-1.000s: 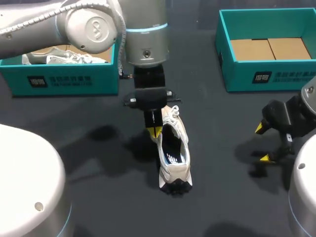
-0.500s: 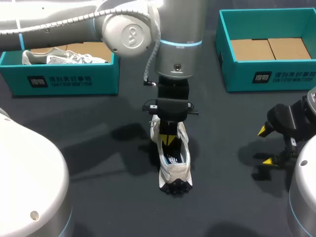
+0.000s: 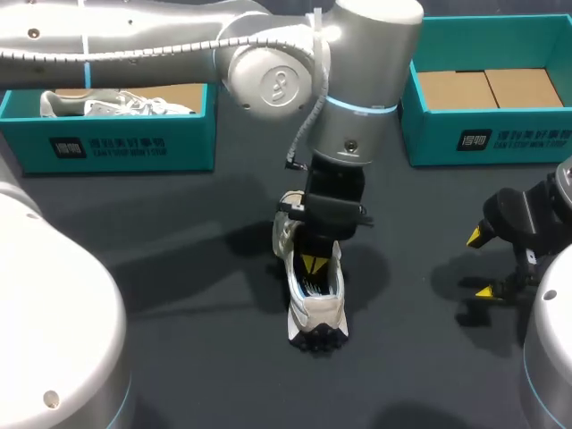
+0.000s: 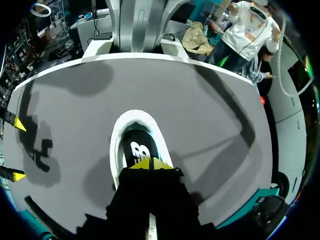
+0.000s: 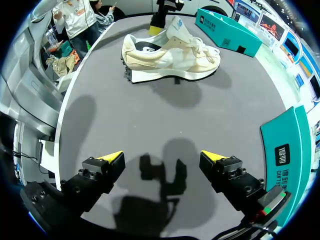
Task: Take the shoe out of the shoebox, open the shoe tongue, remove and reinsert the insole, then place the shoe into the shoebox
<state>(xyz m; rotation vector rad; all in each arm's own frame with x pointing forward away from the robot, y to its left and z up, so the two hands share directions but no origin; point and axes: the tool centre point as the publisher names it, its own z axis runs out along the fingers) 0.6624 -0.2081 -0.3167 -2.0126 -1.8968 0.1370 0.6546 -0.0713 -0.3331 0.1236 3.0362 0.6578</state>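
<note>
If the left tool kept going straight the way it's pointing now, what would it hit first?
Most likely the dark insole inside the shoe: the left tool points down into the shoe's opening. How far the tips are from the insole is unclear.

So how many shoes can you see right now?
2. One shoe stands on the table with the left gripper at its opening; a second shoe lies in the left shoebox, only partly visible.

A dark grey matte table (image 3: 179,268) carries a cream-and-white lace-up sneaker (image 3: 315,313) at its centre, heel toward 6 o'clock. An open teal cardboard shoebox (image 3: 125,143) sits at 10 o'clock and a second teal shoebox (image 3: 500,138) at 2 o'clock.
</note>
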